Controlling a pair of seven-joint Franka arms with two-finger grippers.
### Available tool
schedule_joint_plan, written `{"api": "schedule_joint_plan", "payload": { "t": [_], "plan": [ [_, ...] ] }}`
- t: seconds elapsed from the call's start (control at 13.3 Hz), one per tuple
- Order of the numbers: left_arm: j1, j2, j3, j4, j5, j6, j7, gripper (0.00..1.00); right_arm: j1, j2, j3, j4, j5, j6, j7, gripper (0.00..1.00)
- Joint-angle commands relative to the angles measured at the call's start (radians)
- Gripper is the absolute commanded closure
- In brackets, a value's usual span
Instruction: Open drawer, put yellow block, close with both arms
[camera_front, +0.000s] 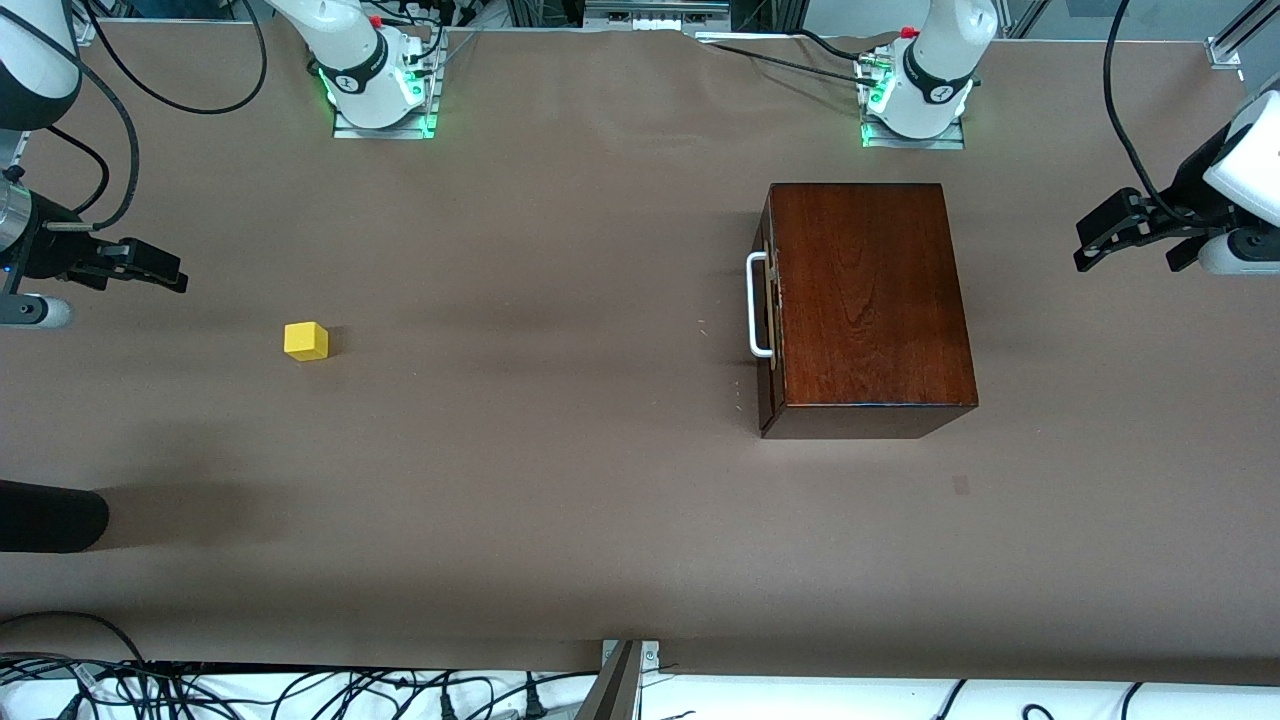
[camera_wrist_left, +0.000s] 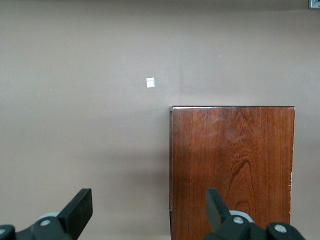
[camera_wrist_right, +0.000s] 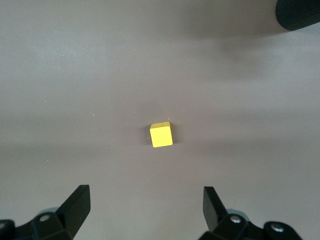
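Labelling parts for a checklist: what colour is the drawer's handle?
White, a U-shaped handle on the dark drawer front; clearest in the front view.

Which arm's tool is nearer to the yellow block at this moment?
The right. The right tool hangs open near the yellow block, toward the right arm's end of the table. The left tool is open past the wooden box, at the left arm's end.

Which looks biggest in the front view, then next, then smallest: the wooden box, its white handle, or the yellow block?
1. Box: by far the biggest.
2. Handle: long but thin, running along part of the box's front.
3. Block: the smallest, a little cube shorter than the handle.

All three sit at about the same nearness to the camera, so the order is safe.
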Motion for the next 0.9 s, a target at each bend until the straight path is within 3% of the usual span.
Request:
{"api": "schedule_joint_plan", "payload": {
  "t": [0.0, 0.82],
  "plan": [
    [0.010, 0.007, -0.004, 0.025, 0.000, -0.024, 0.042, 0.00, -0.009, 0.000, 0.008, 0.004, -0.011, -0.012, 0.011, 0.00],
    [0.012, 0.018, -0.002, 0.040, 0.003, -0.021, 0.043, 0.00, -0.007, 0.001, 0.009, 0.004, -0.011, -0.014, 0.011, 0.00]
  ]
}}
